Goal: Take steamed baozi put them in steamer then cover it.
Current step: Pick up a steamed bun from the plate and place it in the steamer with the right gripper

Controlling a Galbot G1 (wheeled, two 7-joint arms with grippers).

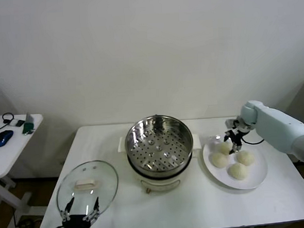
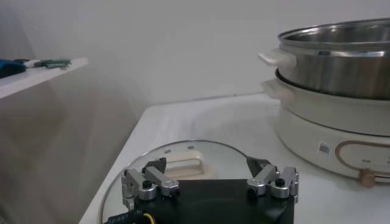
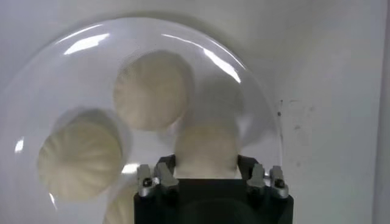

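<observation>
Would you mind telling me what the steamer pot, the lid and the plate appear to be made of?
Steamer: polished metal, likely stainless steel, given its mirror-like reflections; its base looks like cream plastic.
Lid: clear glass, apparently, since the table shows through it; pale handle.
Plate: glossy white, probably ceramic, with bright highlights on its rim.

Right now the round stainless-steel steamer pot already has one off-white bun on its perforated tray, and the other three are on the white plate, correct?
Not quite: the head view shows the round stainless-steel steamer pot with a bare perforated tray. All four off-white buns are on the round white plate, with the right tool down at the far one.
</observation>
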